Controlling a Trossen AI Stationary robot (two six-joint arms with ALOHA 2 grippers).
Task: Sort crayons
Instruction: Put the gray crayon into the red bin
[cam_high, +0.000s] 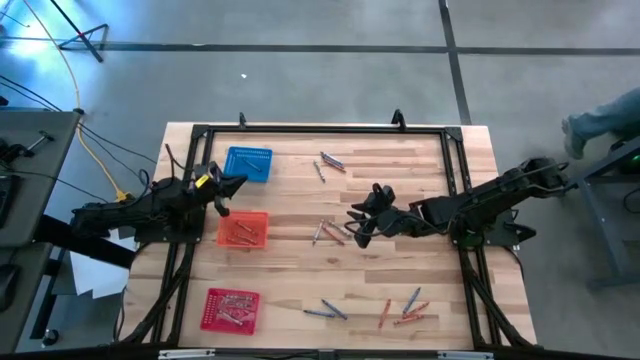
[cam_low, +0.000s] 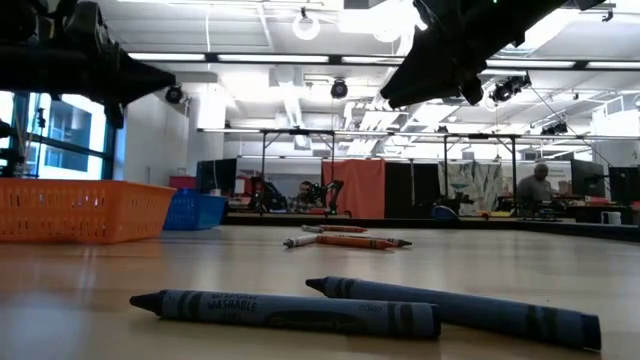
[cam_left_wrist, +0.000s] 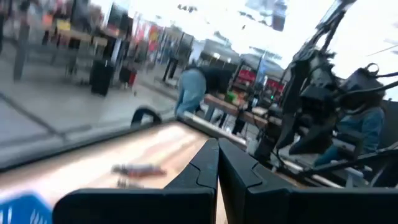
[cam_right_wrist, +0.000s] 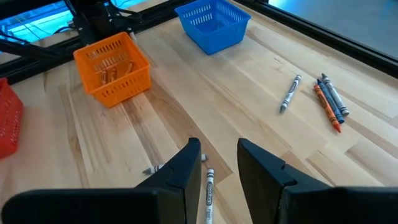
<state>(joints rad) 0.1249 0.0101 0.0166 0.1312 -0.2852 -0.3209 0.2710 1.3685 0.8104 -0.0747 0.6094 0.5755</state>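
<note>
Wooden table, right tool part open well above grey crayon

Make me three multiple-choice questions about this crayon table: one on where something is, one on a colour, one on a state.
1. Where is the right gripper?
A. Over the middle of the table
B. Inside the red basket
C. Off the table

2. What colour is the basket that looks empty?
A. Red
B. Orange
C. Blue

3. How are the left gripper's fingers?
A. Wide open
B. Shut
C. Holding a crayon

Answers:
1 A, it hangs above loose crayons mid-table.
2 C, the blue basket shows only bare mesh, while the orange basket and red basket hold crayons.
3 B, the left wrist view shows the two fingers pressed together with nothing between them.
</note>
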